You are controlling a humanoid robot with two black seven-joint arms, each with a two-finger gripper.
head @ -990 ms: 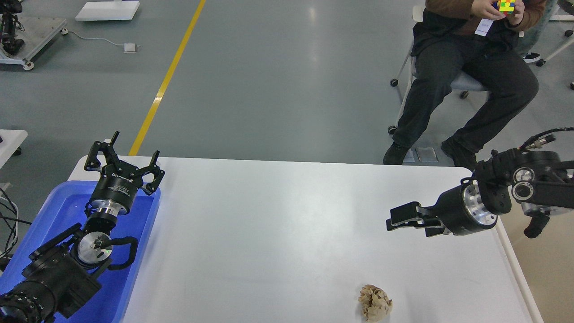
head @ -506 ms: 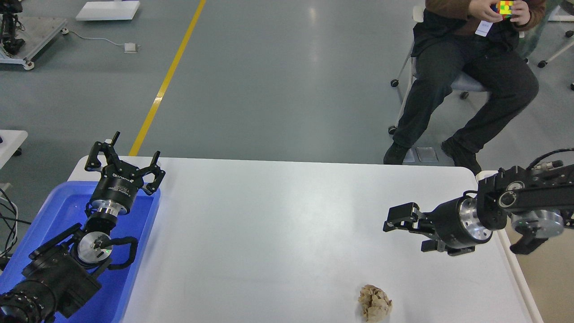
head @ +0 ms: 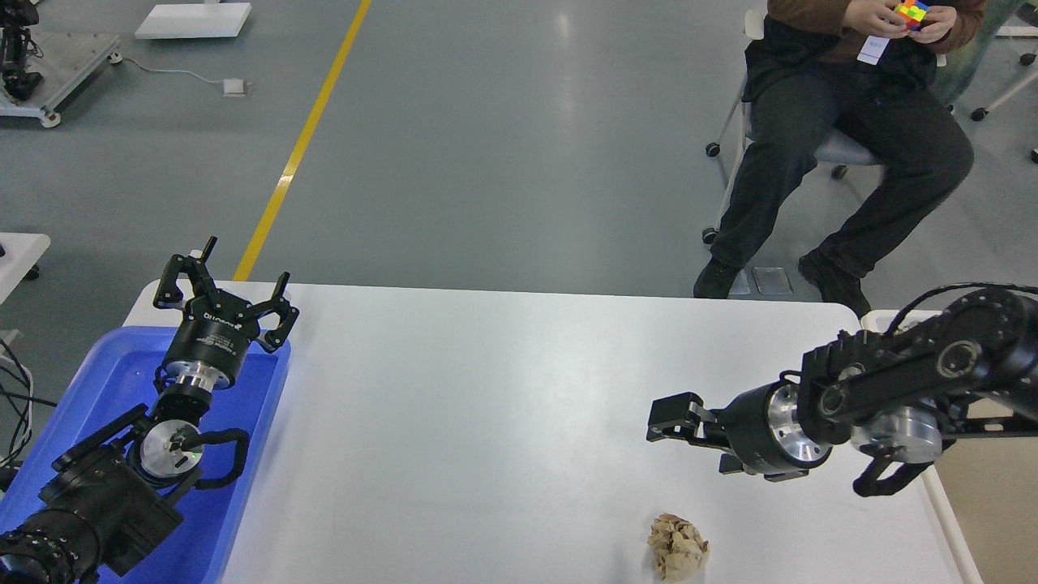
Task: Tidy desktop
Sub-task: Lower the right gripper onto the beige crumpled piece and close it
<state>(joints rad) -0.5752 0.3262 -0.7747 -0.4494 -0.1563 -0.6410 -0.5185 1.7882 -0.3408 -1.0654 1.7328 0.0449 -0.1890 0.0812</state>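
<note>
The desktop [head: 503, 422] is a wide white tabletop with rounded corners that fills the near half of the view. A crumpled ball of brown paper [head: 678, 547] lies on it near the right, close to the near edge.

The right gripper [head: 671, 422] hangs above the desktop on the right, pointing left, a little farther away than the paper ball and clear of it. It is seen almost edge-on, but its two fingers are spread apart. Nothing shows between them and they touch nothing.

The left gripper [head: 223, 296] is over the far left corner of the desktop, above the far end of a blue tray [head: 243, 519] that sits along the left edge. Its fingers [head: 174, 280] are spread wide apart, pointing away and up, and hold nothing. The arm behind it runs back over the tray toward the near left corner.

An off-white bin [head: 932, 487] stands just beside the right edge of the desktop, partly hidden by the right arm. Beyond the table, on the grey floor [head: 503, 146] with a yellow line [head: 304, 138], a person [head: 851, 146] sits on a chair at the far right, holding a coloured puzzle cube [head: 912, 12].
</note>
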